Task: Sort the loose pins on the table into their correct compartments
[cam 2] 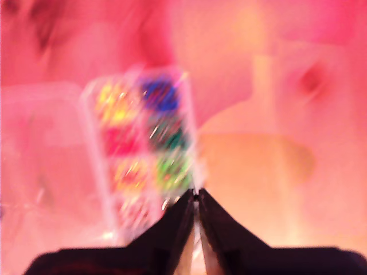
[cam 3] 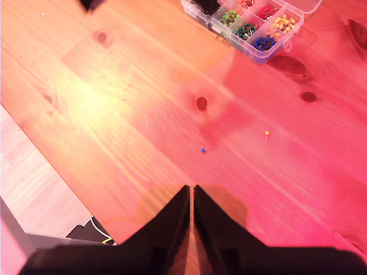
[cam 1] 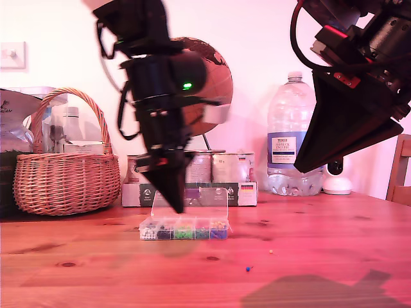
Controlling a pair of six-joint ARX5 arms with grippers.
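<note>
My first gripper (cam 2: 196,197) hangs over the box (cam 1: 184,229), jaws nearly together; whether a pin's pinched I can't tell, and it could land in the wrong colour.

A small clear plastic box (cam 1: 183,229) with its hinged lid (cam 1: 190,204) standing open rests on the reddish-brown wooden table (cam 1: 334,237), well back from the table's near edge. Its compartments hold white, black, green, blue-green and blue pins. Two loose pins lie apart on the bare wood nearer that edge: a blue-headed pin (cam 3: 203,150) and a yellow-headed pin (cam 3: 266,133).
</note>
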